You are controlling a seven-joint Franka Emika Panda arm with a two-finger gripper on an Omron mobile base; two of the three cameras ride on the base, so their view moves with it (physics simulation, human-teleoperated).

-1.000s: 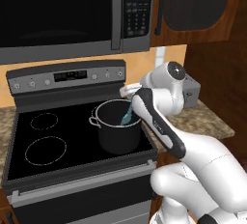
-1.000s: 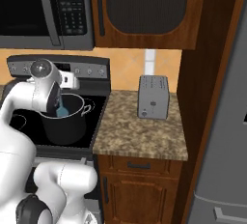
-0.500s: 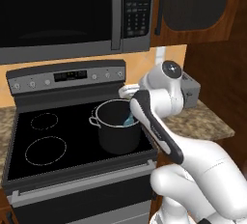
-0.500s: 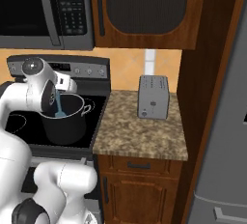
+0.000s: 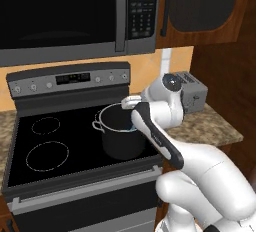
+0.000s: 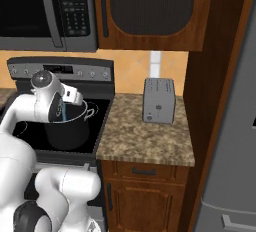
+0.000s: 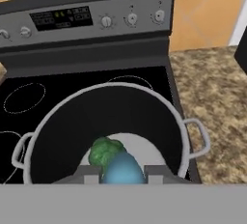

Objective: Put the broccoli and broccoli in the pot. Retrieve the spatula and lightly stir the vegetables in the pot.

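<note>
Since a second ago the spatula (image 7: 123, 169) has dipped deeper in the pot (image 7: 58, 121); your fingers (image 7: 122, 174) clamp it, blade beside broccoli (image 7: 105, 151), so you're mid-stir.

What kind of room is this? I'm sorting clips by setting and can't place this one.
A home kitchen, rendered rather than real. A black glass-top stove with a pot on it sits under a built-in microwave, and a toaster stands on the granite counter beside it.
</note>
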